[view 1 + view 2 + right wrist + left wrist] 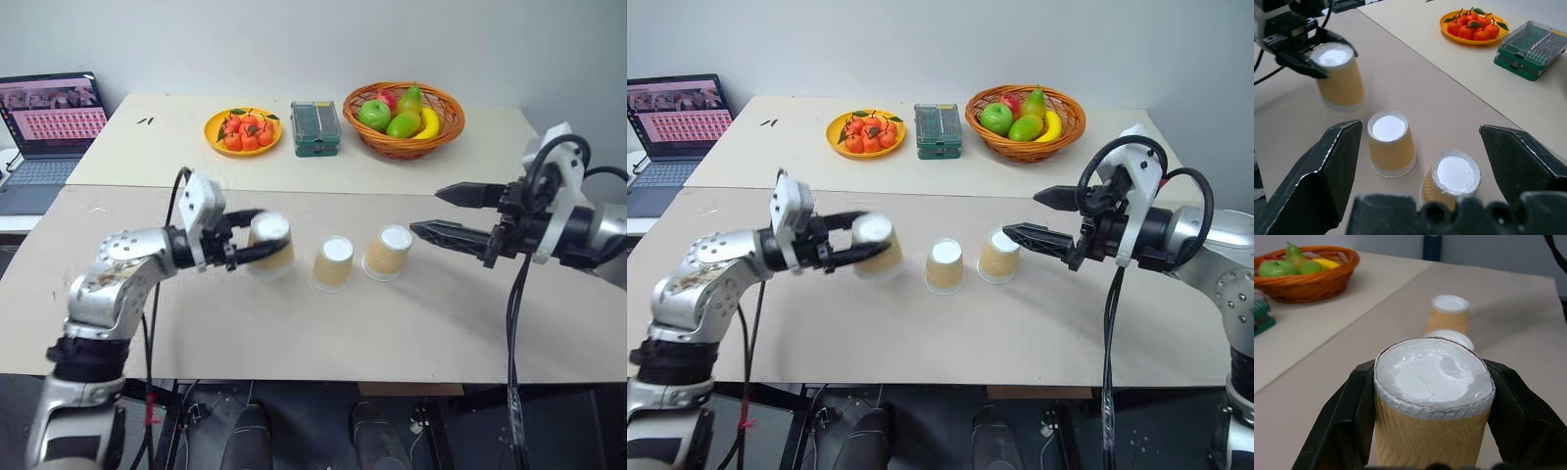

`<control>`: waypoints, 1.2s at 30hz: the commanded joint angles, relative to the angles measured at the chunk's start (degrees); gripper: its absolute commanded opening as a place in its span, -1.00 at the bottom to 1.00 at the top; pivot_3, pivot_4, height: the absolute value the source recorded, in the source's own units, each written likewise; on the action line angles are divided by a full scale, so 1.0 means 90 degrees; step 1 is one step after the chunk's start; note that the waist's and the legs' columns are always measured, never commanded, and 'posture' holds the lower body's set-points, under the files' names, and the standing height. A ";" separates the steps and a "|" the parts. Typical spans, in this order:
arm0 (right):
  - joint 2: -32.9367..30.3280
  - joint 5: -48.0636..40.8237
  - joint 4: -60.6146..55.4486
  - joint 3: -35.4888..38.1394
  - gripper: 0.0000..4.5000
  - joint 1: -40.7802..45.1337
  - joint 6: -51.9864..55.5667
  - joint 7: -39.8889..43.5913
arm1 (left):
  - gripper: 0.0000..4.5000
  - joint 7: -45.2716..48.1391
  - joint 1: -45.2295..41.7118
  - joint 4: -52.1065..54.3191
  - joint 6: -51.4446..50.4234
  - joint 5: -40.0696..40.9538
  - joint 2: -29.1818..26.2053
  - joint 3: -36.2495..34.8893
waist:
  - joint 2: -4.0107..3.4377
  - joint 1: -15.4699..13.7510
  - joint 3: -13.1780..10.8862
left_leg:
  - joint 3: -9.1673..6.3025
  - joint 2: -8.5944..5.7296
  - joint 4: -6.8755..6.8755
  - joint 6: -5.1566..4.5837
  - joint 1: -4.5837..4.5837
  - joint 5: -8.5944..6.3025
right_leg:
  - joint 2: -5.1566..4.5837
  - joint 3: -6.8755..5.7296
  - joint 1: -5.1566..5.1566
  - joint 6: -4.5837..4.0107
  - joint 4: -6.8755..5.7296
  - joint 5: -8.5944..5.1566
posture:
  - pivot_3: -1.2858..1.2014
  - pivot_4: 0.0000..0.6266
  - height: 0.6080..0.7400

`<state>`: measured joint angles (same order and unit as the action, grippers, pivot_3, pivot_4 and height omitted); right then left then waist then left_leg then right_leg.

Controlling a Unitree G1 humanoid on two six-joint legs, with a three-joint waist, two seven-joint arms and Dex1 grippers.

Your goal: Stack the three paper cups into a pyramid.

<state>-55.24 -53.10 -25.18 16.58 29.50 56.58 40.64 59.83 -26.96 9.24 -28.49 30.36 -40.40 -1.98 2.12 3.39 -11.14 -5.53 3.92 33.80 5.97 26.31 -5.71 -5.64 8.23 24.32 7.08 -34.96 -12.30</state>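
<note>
Three tan ribbed paper cups are upside down, white ends up, in a row, two of them on the near table. My left gripper is shut on the leftmost cup, its black fingers clamping the sides just under the white end. That cup hangs above the table. The middle cup and the right cup stand close together and free. My right gripper hovers open just right of the right cup, pointing left, with nothing between its fingers.
On the far table stand a wicker fruit basket, an orange plate of small red fruit and a green box. A laptop sits at the far left. The near table's front edge runs well below the cups.
</note>
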 commanded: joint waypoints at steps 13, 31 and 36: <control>-0.0264 -0.0391 -0.0410 0.0613 1.00 -0.0059 0.0193 -0.0309 | 0.16 -0.0111 -0.0364 -0.1316 0.1685 -0.1001 0.1065 0.0522 | 0.0000 -0.0001 0.0000 | 0.0003 -0.0001 0.0005 -0.0005 0.0002 0.0003 | 0.0000 0.0002 -0.0003 -0.0011 0.0003 0.0010 | 0.03 -0.52 1.00; -0.0489 -0.0866 -0.0631 0.0896 1.00 -0.0226 0.0393 -0.0661 | 0.16 0.0032 -0.0397 -0.1647 0.1848 -0.1094 0.1492 0.0632 | 0.0000 -0.0005 0.0000 | 0.0004 -0.0001 0.0002 -0.0028 0.0002 0.0018 | 0.0000 0.0003 -0.0003 -0.0006 0.0002 0.0007 | 0.03 -0.52 1.00; -0.0505 -0.0905 -0.0652 0.0910 1.00 -0.0283 0.0365 -0.0728 | 0.75 0.0034 -0.0473 -0.1711 0.1794 -0.1077 0.1530 0.0615 | 0.0000 -0.0009 0.0000 | 0.0004 -0.0001 0.0002 -0.0028 0.0002 0.0018 | 0.0000 0.0003 -0.0003 -0.0006 0.0004 0.0006 | 0.03 -0.52 1.00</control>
<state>-58.88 -60.02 -29.93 22.09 26.65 60.14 34.39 59.82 -30.02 -7.00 -12.63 20.33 -26.77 3.68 2.12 3.30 -11.14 -5.49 3.91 33.82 5.71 26.33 -5.54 -5.64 8.26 24.29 7.03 -34.93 -12.25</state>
